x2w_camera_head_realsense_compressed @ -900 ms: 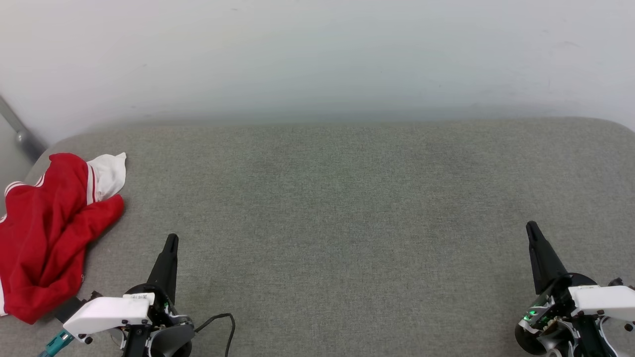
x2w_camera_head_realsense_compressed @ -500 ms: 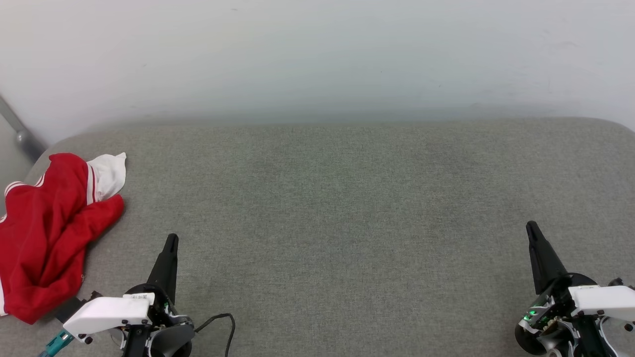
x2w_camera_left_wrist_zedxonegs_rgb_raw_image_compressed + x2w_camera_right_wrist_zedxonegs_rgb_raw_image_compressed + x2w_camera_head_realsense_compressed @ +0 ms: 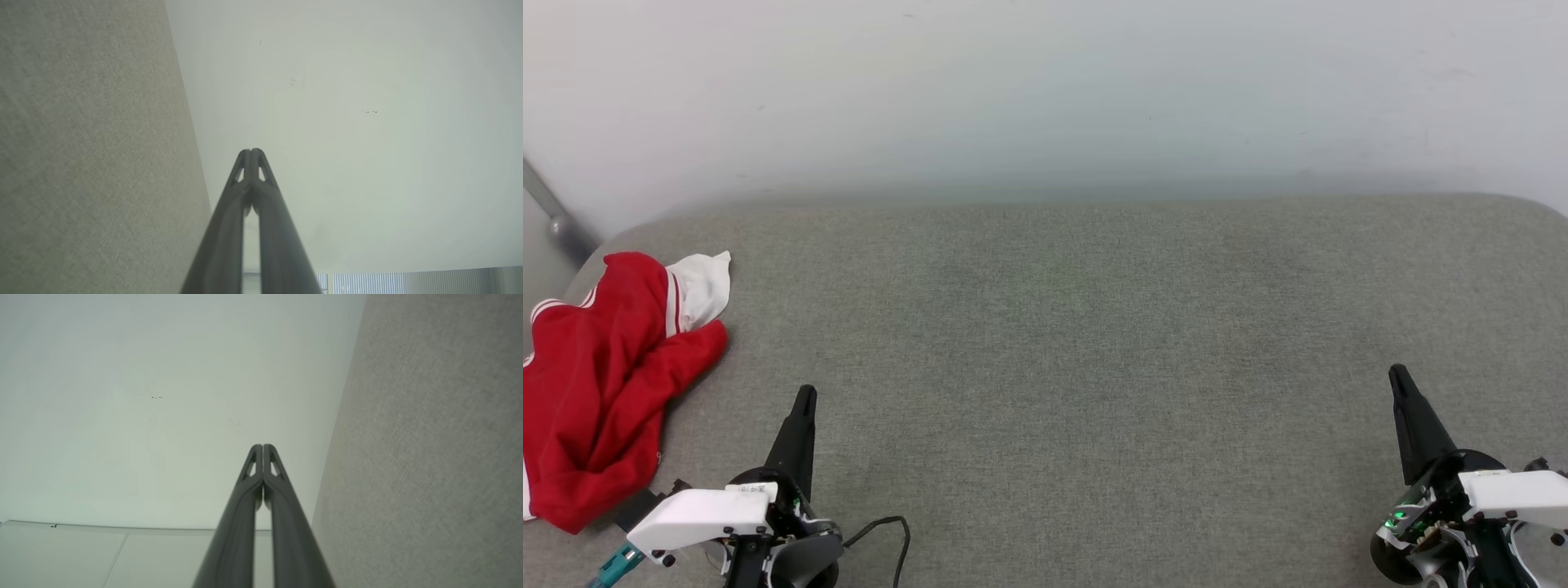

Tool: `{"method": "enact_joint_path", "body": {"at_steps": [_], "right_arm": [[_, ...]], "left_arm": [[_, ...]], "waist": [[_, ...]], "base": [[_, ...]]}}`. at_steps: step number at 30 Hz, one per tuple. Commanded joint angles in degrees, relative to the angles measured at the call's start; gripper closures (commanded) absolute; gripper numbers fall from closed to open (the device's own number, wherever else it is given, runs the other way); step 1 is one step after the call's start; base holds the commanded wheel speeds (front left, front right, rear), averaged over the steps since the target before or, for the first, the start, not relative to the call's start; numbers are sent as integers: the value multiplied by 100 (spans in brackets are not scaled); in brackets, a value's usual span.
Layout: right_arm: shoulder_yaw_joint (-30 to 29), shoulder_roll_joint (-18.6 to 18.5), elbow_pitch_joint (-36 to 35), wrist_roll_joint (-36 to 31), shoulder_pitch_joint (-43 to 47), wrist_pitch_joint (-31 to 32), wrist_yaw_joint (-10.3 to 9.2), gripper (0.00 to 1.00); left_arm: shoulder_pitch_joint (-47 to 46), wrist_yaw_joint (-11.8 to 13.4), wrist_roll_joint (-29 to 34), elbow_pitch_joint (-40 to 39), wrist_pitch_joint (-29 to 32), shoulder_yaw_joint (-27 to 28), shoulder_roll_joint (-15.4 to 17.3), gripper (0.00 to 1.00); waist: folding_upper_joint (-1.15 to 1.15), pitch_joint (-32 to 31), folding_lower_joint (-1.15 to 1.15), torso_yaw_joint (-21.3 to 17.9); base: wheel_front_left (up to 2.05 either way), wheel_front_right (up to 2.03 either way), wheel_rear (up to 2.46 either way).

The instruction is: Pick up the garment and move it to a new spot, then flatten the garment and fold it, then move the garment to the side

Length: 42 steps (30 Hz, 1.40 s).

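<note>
Grey woven cushion surface (image 3: 1094,367): one, wide, pale wall (image 3: 1045,90) behind.

Red garment (image 3: 596,392): one, crumpled heap at surface's far left edge, white sleeve (image 3: 698,286) poking out at top. Judged light, soft, floppy; will sag and drag when lifted. Best pinch a raised fold or sleeve hem, not the flat middle.

Grippers: two.
- Left gripper (image 3: 804,394): near heap, not touching, fingers pressed together, empty.
- Right gripper (image 3: 1396,376): well apart from garment, likewise clenched, empty.
</note>
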Motion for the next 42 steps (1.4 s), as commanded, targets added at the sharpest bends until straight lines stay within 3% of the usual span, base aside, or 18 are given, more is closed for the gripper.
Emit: {"method": "enact_joint_path", "body": {"at_steps": [1,22,28,42], "right_arm": [[0,0,0,0,0,0,0,0],[250,-118,-249,-264,113,-376,0,0],[403,-282,-251,-765,89,-601,0,0],[510,-363,-225,-2893,9,-881,0,0]], "left_arm": [[0,1,0,0,0,0,0,0],[-110,2,294,-127,-486,-583,1,0],[-137,2,1063,-190,-635,-644,3,0],[-143,77,3480,-298,-945,-821,-1,0]], "waist": [[0,0,0,0],[0,14,0,5],[0,13,0,11],[0,-9,0,7]], "base": [[0,0,0],[0,0,0],[0,0,0],[0,0,0]]}}
